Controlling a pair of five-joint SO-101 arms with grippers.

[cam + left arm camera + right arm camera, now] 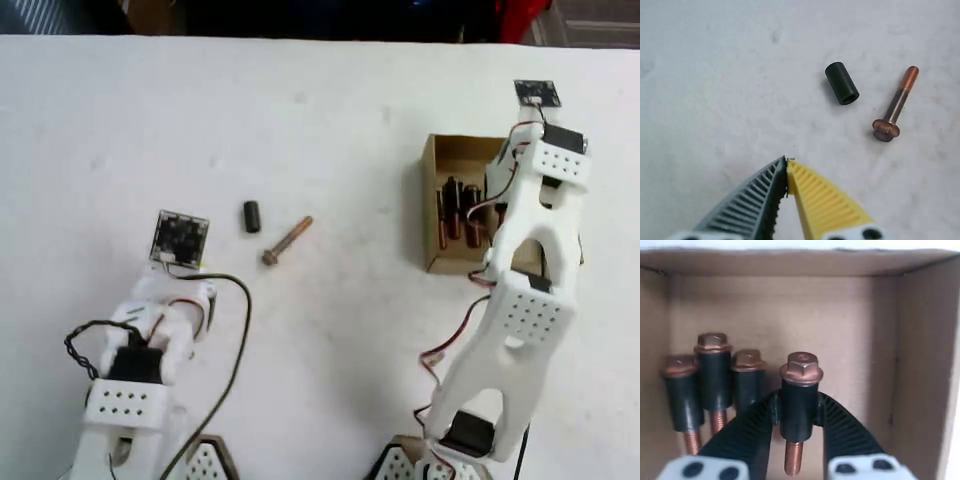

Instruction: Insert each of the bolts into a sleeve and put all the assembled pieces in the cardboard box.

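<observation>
One loose bolt (287, 241) lies flat on the table (330, 130). From above, its long axis slants, with the flanged head toward 8 o'clock and the threaded tip toward 2 o'clock. A black sleeve (251, 216) lies on its side just beside the bolt, at about 10 o'clock from it and not touching. The sleeve's axis runs close to the 12–6 line, and one open end shows in the left wrist view. The left gripper (786, 164) is over bare table at roughly 9 o'clock from the two, near but apart. Its grey and yellow fingers are pressed tip to tip with nothing between them.

The box (431, 200) sits at 3 o'clock from the bolt, well apart. The right gripper (797, 407) is inside it, black fingers clamped on the sleeve of a held piece (800, 372). This is a bolt through a sleeve, head toward the box's far wall. Three more pieces (715, 370) lie side by side next to it, parallel, heads the same way. From above, their long axes follow the 12–6 line. Whether the held piece rests on the box floor I cannot tell.
</observation>
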